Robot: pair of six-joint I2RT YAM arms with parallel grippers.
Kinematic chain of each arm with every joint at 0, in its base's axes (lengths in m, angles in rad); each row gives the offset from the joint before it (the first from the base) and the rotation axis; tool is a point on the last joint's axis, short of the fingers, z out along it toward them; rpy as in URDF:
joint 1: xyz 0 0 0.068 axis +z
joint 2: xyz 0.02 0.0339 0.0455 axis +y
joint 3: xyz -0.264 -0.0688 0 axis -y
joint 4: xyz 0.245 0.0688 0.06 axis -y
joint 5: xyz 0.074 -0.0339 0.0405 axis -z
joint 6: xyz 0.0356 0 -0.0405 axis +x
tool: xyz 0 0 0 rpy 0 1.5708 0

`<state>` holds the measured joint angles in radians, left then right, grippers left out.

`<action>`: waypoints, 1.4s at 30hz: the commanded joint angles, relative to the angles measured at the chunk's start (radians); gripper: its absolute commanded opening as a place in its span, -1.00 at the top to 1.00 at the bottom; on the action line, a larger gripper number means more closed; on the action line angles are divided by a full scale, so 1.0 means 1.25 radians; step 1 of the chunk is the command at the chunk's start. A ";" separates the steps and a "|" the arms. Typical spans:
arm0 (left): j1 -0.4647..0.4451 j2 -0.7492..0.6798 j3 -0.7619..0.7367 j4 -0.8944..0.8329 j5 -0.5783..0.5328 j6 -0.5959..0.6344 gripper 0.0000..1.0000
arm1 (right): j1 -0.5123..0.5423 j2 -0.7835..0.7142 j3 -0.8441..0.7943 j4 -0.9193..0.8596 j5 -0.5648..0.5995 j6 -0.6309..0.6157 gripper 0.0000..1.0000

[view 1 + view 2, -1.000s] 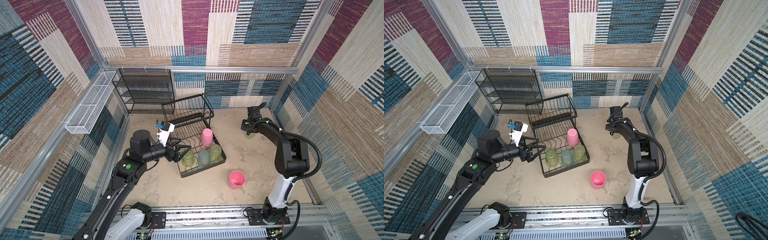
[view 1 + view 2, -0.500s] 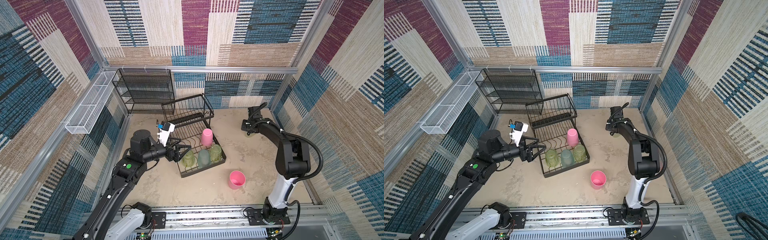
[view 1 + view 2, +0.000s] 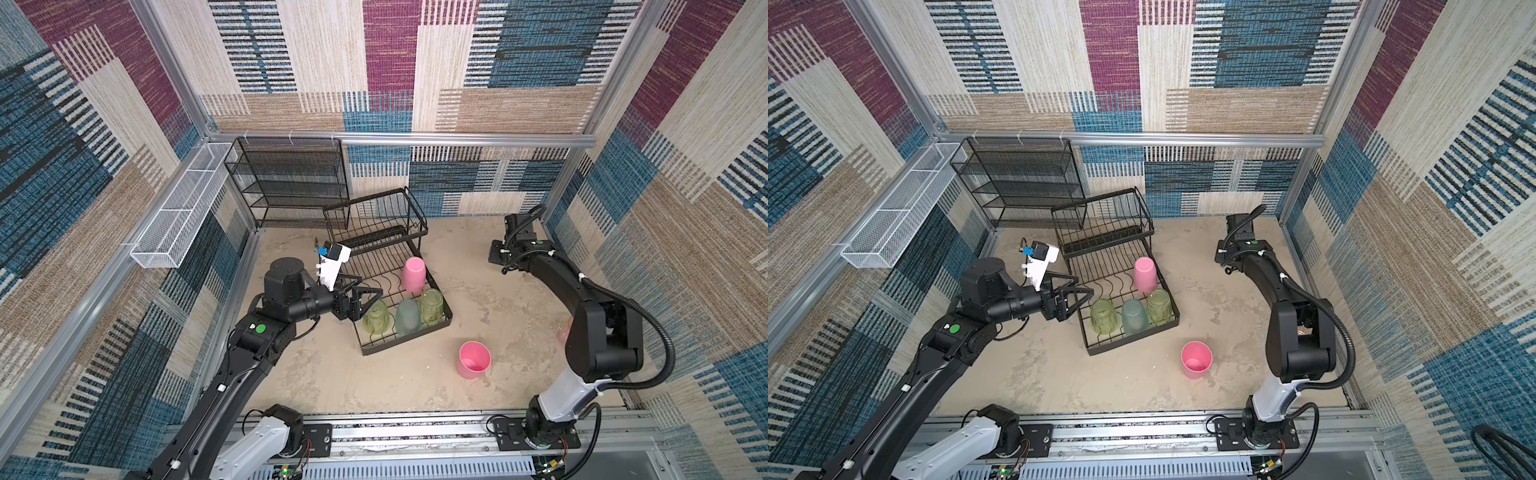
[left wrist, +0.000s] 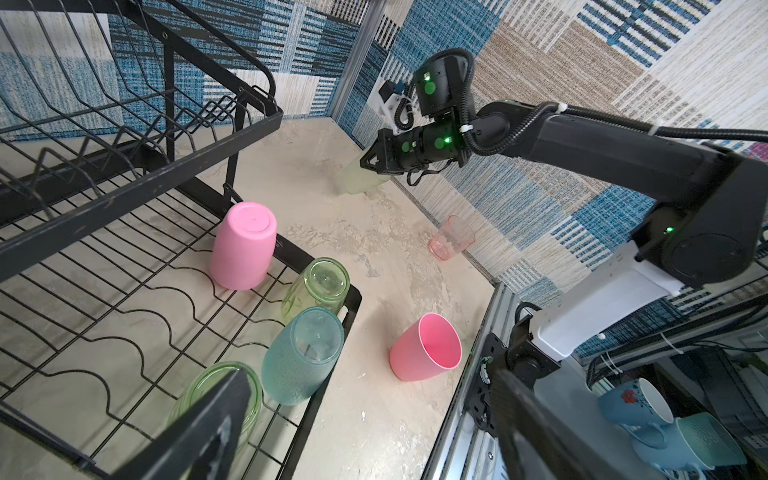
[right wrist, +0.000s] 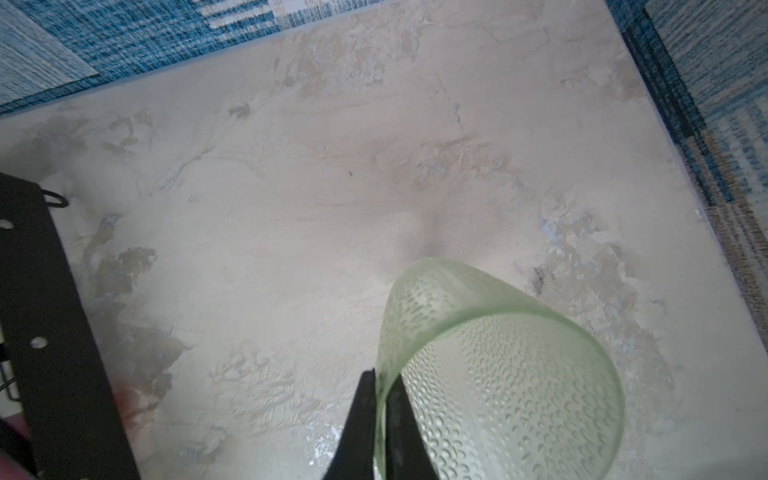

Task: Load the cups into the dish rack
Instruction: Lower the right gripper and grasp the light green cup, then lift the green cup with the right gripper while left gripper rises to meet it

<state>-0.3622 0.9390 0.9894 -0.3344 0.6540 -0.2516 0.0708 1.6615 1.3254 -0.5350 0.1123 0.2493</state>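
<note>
Down on the lower tier of the dish rack (image 3: 407, 338), four cups sit upside down: a pink cup (image 3: 413, 274), two yellow-green cups (image 3: 377, 318), and a teal cup (image 3: 407, 317). A loose pink cup (image 3: 473, 359) stands mouth-up on the table nearby. The right arm stretches to the far corner, with the right gripper (image 5: 382, 382) clamped on a green cup (image 5: 498, 374) at its rim. The left gripper (image 3: 370, 301) hangs spread wide beside the rack.

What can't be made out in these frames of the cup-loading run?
- Right fingertips and its yellow-green cup: hidden under the right arm in both top views. The right wrist view's bottom edge cuts the rim, so whether the cup rests on the table is unclear.
- Reddish-pink cup: in both top views mostly behind that arm's elbow.
- Mugs outside the cell: cut by the left wrist view's edge.
</note>
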 commanded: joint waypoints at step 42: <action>0.000 0.078 0.014 0.021 -0.228 -0.150 -0.89 | 0.275 -0.418 -0.001 0.178 -0.601 -0.025 0.92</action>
<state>-0.3622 1.0401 0.9985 -0.3882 0.3847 -0.3042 0.4137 1.1645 1.3525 -0.4404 -0.5327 0.2264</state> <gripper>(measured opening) 0.943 0.073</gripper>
